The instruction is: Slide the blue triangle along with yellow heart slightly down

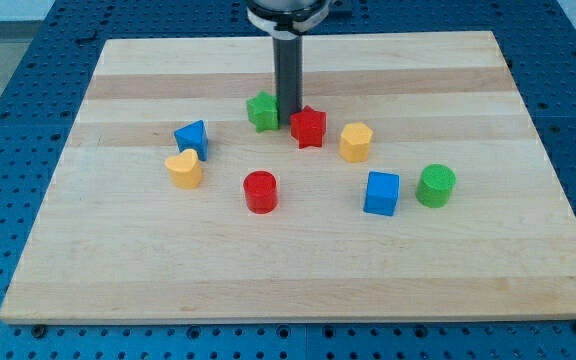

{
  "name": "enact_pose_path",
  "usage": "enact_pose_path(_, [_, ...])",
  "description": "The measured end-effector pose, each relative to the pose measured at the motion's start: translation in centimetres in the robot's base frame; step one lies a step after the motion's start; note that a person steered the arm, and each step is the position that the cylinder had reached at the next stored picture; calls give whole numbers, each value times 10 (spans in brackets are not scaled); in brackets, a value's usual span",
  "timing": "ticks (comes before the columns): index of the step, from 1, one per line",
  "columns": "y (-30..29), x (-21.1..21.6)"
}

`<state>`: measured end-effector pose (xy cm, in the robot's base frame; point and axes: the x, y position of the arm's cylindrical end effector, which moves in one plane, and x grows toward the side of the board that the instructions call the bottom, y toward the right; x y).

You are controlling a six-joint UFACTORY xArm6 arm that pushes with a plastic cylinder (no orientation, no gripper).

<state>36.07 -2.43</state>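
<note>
— Where's the pair?
— View's left: small blue triangle block [192,137] touching yellow heart block [184,169] below it.
— And you?
— No fingers to speak of; my tip [289,116] sits between green star block [263,110] and red star block [308,126]. Approach step, probably: swing above the triangle next.

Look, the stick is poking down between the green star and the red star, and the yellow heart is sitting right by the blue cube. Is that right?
Not quite. My tip is indeed down between the green star and the red star, but the camera view shows the yellow heart beside the blue triangle, at the view's left. The blue cube sits far off at the view's right.
</note>
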Motion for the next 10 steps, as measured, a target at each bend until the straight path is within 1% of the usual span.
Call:
enact_pose_path(1, [-2,-46])
enact_pose_path(2, [-32,-76])
enact_pose_path(3, [-103,-56])
enact_pose_path(4, [-152,-29])
enact_pose_path(5, [-139,6])
enact_pose_path(6, [-137,30])
enact_pose_path(7, [-145,35])
enact_pose_path(8, [-124,26])
enact_pose_path(9, [-141,31])
enact_pose_path(10, [-110,18])
